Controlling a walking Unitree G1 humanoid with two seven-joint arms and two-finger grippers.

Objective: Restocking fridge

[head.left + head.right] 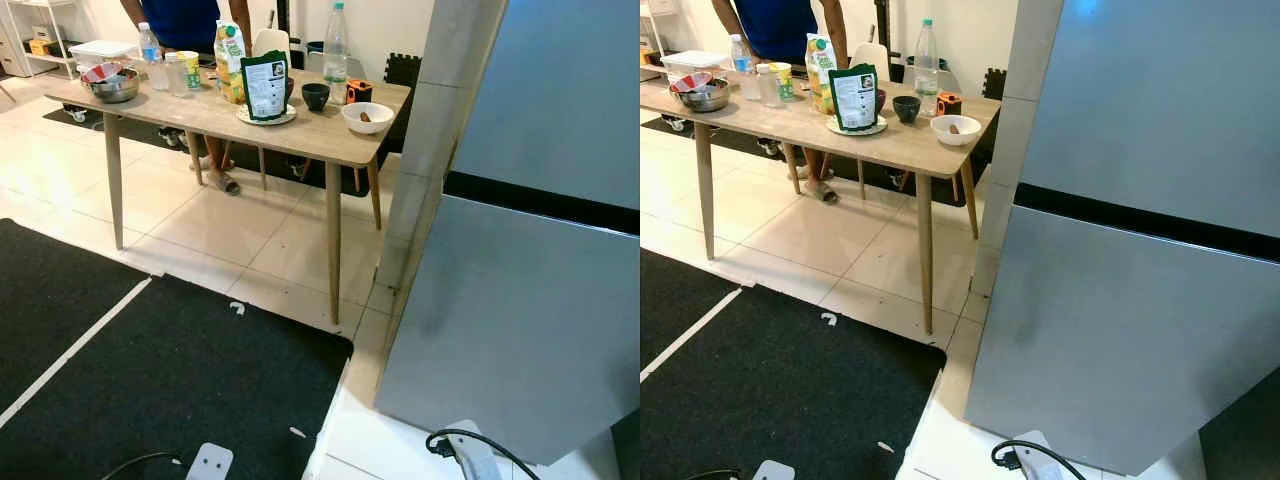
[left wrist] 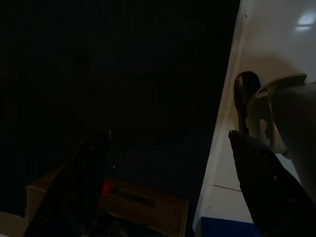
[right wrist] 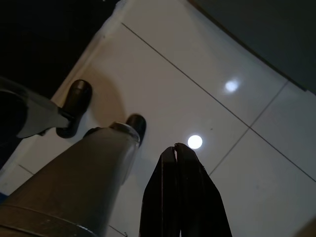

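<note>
Currently between steps: fridge closed, groceries on worktop upper left. Left tool apart, right tool together, both idle. Next: fetch an item.

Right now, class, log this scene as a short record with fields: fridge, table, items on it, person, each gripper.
fridge: grey fridge, doors closed, on the robot's right
table: wooden table ahead on tiled floor
items: green pouch on a plate, juice carton, black cup, white bowl, metal bowl, water bottle
person: standing behind the table
left gripper: open, hanging idle
right gripper: shut, empty, above floor tiles
</note>
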